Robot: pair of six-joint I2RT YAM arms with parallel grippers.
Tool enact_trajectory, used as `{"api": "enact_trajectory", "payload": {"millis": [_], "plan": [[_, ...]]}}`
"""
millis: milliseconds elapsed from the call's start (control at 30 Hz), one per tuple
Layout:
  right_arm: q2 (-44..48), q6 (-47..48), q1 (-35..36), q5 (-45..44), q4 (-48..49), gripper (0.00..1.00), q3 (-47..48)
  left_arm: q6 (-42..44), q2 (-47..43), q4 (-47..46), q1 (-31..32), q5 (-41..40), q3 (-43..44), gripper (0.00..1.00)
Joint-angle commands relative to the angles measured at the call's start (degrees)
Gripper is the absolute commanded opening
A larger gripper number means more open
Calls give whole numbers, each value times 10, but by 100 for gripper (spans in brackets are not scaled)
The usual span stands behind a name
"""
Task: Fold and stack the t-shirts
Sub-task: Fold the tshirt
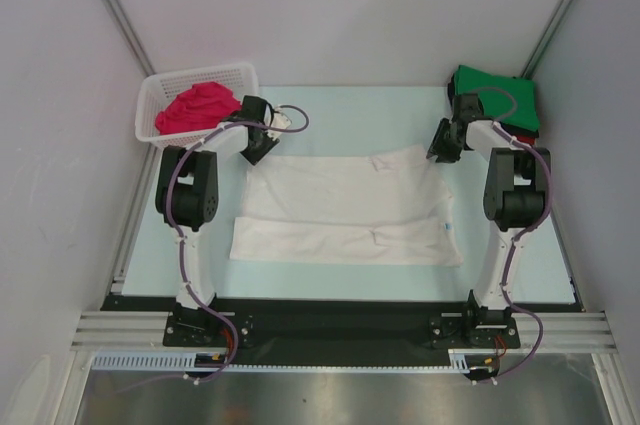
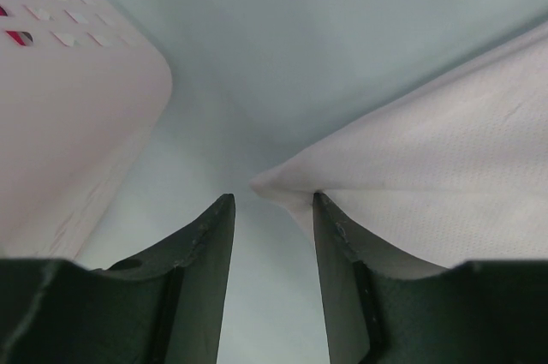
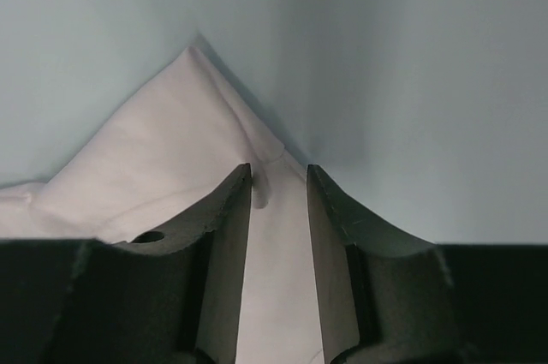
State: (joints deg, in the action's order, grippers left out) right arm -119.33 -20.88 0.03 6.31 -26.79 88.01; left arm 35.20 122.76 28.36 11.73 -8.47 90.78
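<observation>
A white t-shirt [image 1: 340,210] lies spread across the table, its near part folded over into a long band. My left gripper [image 1: 258,148] is down at the shirt's far left corner. In the left wrist view this gripper [image 2: 272,197] is open; the cloth corner [image 2: 282,180] touches the right finger, and bare table shows in the gap. My right gripper [image 1: 440,152] is at the far right corner. Its jaws [image 3: 279,167] stand open astride the white cloth [image 3: 171,141], which lies flat between the fingers. A magenta-red t-shirt [image 1: 200,107] is bunched in the basket. A folded green t-shirt [image 1: 495,95] lies at the back right.
The white lattice basket [image 1: 200,73] stands at the back left, close beside the left gripper, and its wall [image 2: 77,98] fills the left of the left wrist view. Grey walls close in the table on three sides. A dark edge shows under the green shirt.
</observation>
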Motion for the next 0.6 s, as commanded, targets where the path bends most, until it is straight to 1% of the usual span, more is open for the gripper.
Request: {"api": "enact_trajectory", "payload": {"millis": [0, 33, 67, 200, 300, 367, 400, 433, 467, 533, 567], "plan": [[-12, 6, 13, 8, 0, 37, 24, 9, 7, -9, 0, 3, 19, 47], [-12, 6, 15, 9, 1, 33, 23, 9, 4, -10, 0, 5, 18, 47], [-12, 7, 16, 7, 2, 32, 23, 9, 2, -11, 0, 7, 16, 47], [-9, 5, 23, -2, -2, 33, 26, 11, -4, -9, -1, 8, 12, 47], [-2, 15, 34, -25, -1, 33, 29, 18, -8, -12, -1, -1, 12, 47], [-4, 16, 41, -37, -5, 28, 35, 22, -5, -15, -2, -6, 12, 47], [-10, 16, 42, -43, -11, 28, 38, 22, -4, -15, -3, -8, 14, 47], [-14, 15, 43, -58, -18, 29, 43, 22, -2, -14, -3, -7, 15, 47], [-19, 16, 44, -62, -34, 33, 55, 22, -2, -14, -3, -7, 17, 47], [-27, 22, 46, -97, -47, 45, 64, 22, -2, -13, -3, -6, 17, 47], [-28, 27, 50, -105, -53, 46, 68, 22, -3, -11, -3, -3, 15, 47]]}}
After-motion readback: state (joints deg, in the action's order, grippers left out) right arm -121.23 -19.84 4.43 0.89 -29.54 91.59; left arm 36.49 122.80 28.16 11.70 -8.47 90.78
